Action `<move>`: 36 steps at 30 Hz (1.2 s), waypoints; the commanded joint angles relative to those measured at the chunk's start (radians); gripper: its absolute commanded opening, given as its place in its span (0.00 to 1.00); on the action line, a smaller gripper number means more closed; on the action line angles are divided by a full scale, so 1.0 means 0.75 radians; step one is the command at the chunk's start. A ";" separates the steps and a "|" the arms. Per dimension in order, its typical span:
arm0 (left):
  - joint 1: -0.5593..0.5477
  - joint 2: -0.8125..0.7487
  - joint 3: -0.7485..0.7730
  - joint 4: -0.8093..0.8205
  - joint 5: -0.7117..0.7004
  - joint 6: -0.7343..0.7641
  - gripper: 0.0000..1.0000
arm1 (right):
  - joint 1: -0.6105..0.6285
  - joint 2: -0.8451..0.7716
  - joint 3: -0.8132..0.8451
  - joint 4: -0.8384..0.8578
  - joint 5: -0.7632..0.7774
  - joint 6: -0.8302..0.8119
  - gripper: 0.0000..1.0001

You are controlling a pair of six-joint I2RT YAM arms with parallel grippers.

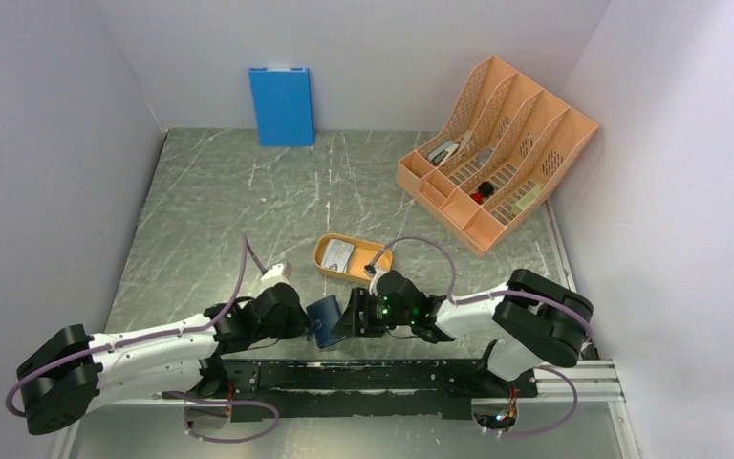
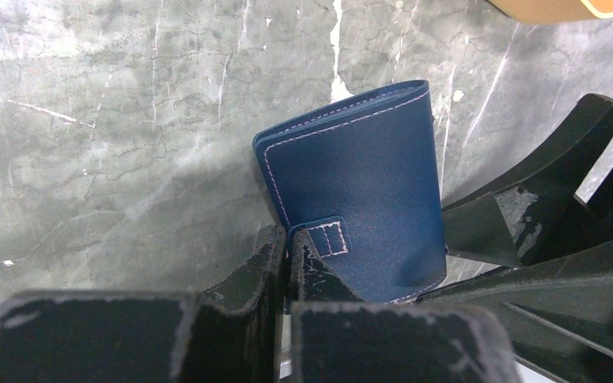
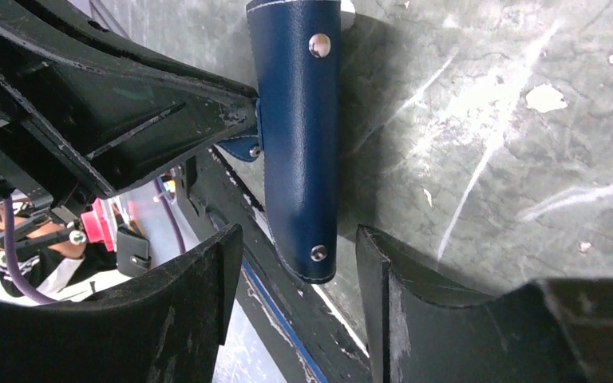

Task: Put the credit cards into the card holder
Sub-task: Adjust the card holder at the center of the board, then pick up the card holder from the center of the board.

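1. Left arm. The left pincer (image 2: 289, 249) was pressed together on the snap tab (image 2: 328, 238) of the card holder (image 2: 359, 179). Its grip was on the tab only, not on the body. You could read the tab as pulled clear of its stud.

2. Card holder. The navy card holder was folded shut and sat close to the near edge of the surface (image 1: 248, 191), about midway along that edge. It lay directly between the two pincers. The pictures did not show whether it rested on the surface or hung just above it.

3. Right arm. The right pincer (image 3: 299, 233) was spread, one finger on each side of the card holder's lower end and neither touching it. The card holder's long axis pointed straight into that gap, so closing would catch it across its thin faces. The left arm was the nearer to the card holder.

4. Cards. The credit cards (image 1: 339, 255) lay in the orange tray (image 1: 321, 256), just beyond the pincers toward the far edge and slightly right of centre. You should have judged the right arm the nearer one for fetching them.

5. Status. No card was in the card holder. Opening appeared to be the step in hand.
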 commanded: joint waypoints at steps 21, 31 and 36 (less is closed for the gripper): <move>-0.005 0.016 -0.128 -0.143 -0.033 -0.015 0.05 | 0.018 0.250 0.004 0.304 -0.061 0.066 0.42; -0.004 -0.009 -0.162 -0.136 -0.014 -0.025 0.05 | 0.042 0.266 0.043 0.340 -0.055 0.063 0.33; -0.005 -0.040 -0.162 -0.157 -0.015 -0.032 0.05 | 0.059 0.241 0.060 0.336 -0.057 0.037 0.13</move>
